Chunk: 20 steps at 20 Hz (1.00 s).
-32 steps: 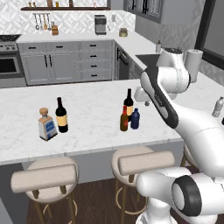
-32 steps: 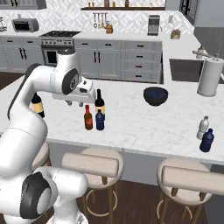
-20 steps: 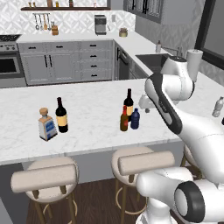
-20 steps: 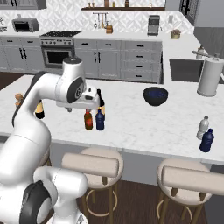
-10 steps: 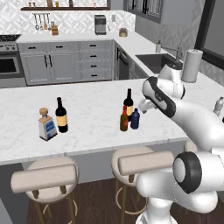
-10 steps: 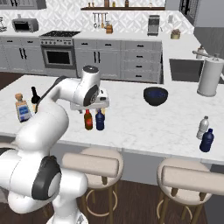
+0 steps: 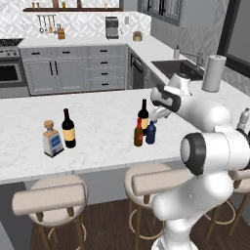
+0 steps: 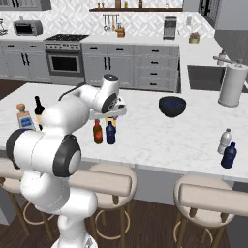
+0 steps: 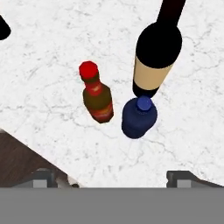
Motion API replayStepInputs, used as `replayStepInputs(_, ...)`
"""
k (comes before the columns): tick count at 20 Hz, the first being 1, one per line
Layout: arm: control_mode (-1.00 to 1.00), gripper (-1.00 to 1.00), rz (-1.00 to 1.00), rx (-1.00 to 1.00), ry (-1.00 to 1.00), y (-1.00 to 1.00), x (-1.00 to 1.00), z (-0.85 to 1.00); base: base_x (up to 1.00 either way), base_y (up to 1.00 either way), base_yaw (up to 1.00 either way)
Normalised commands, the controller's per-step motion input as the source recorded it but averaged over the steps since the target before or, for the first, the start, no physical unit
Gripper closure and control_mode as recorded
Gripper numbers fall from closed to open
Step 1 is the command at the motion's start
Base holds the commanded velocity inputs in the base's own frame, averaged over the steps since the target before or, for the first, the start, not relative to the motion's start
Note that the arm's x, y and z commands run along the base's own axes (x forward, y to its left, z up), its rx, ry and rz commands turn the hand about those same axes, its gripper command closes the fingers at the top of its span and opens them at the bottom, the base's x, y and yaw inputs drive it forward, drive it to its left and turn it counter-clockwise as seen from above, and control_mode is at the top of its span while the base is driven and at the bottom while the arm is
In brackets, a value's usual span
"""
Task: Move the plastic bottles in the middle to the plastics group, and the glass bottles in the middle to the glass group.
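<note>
I'm hovering my gripper [image 9: 111, 177] above the middle cluster on the island counter [image 7: 97, 122], jaws spread wide, holding nothing. In the hand view: wine bottle [image 9: 155, 57] at 1 o'clock, brown bottle [image 9: 97, 97] at 11, small blue plastic bottle [image 9: 139, 117] just right of centre, touching the wine bottle. I'm judging brown is the pick, since it's more nearly centred between my fingertips.
</note>
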Motion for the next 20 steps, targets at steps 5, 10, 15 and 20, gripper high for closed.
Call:
replayStepInputs(5, -1.00, -1.00, -0.11, -0.03, 0.04, 0.04, 0.51, -0.49, 0.00, 0.00, 0.00)
replayStepInputs(10, -1.00, -1.00, -0.10, 0.00, 0.01, 0.02, 0.36, -0.43, 0.00, 0.00, 0.00)
replayStepInputs(15, -1.00, -1.00, -0.07, 0.00, 0.00, 0.04, 0.38, -0.33, 0.00, 0.00, 0.00)
replayStepInputs(20, -1.00, -1.00, -0.05, 0.00, 0.00, 0.00, 0.17, -0.15, 0.00, 0.00, 0.00)
